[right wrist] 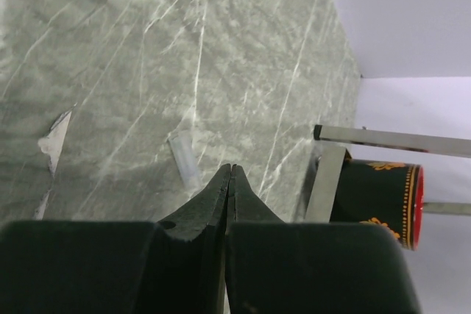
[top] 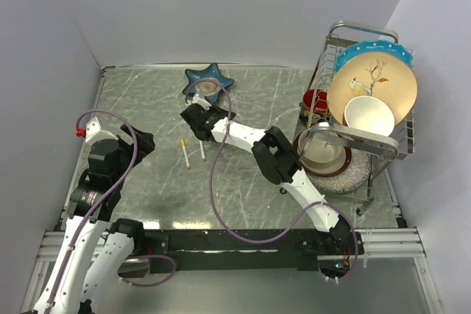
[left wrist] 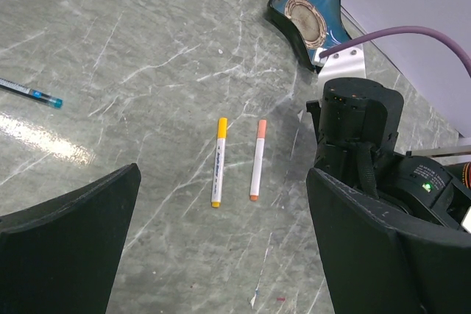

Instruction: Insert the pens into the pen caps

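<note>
Yellow pen and orange pen lie parallel on the surface, both apparently capped; my left fingers gape wide, my right fingers pinched shut, empty.

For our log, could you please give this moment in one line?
pens: lying on table | left gripper: open | right gripper: shut, empty

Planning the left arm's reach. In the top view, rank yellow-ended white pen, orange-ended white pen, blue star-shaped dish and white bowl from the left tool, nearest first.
From the left tool:
1. Yellow-ended white pen, to its right.
2. Orange-ended white pen, beside the first.
3. Blue star-shaped dish, near the back.
4. White bowl, in the rack, far right.
</note>
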